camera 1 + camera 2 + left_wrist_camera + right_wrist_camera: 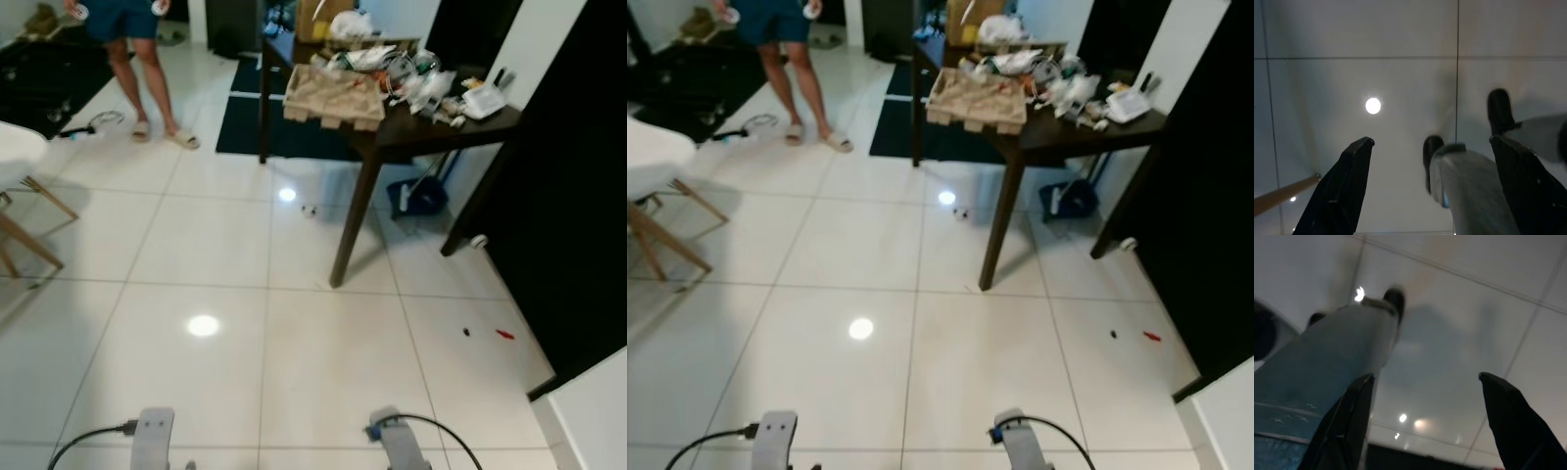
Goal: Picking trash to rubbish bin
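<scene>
Both arms hang low at the near edge of the head views, idle. Left hand [1432, 188] points down at bare floor tile, fingers spread wide, nothing between them. Right hand [1425, 423] the same: spread apart, empty, tile beyond it.

Candidate trash on the floor: a small red scrap [505, 334] with a dark speck [466, 332] just beside it on its left, lying on the white tile to the right, near the black wall. The red scrap looks elongated, long axis running roughly left to right with a slight tilt; too small to be sure what it is. Two more tiny dark bits [309, 210] lie farther off, left of the bench leg.

The dark bench [411, 132] stands far right, piled with clutter, a cardboard tray [333, 95] at its left end. A person's legs [152, 83] stand far left. Chair legs [34, 220] at the left edge.

Key relation: the red scrap lies ahead and to the right of both hands, well apart from them. The right hand is the nearer arm. Judgement: the robot needs to step forward-right and bend before any reach. No rubbish bin identified with confidence; a blue object [419, 196] under the bench is unclear.
</scene>
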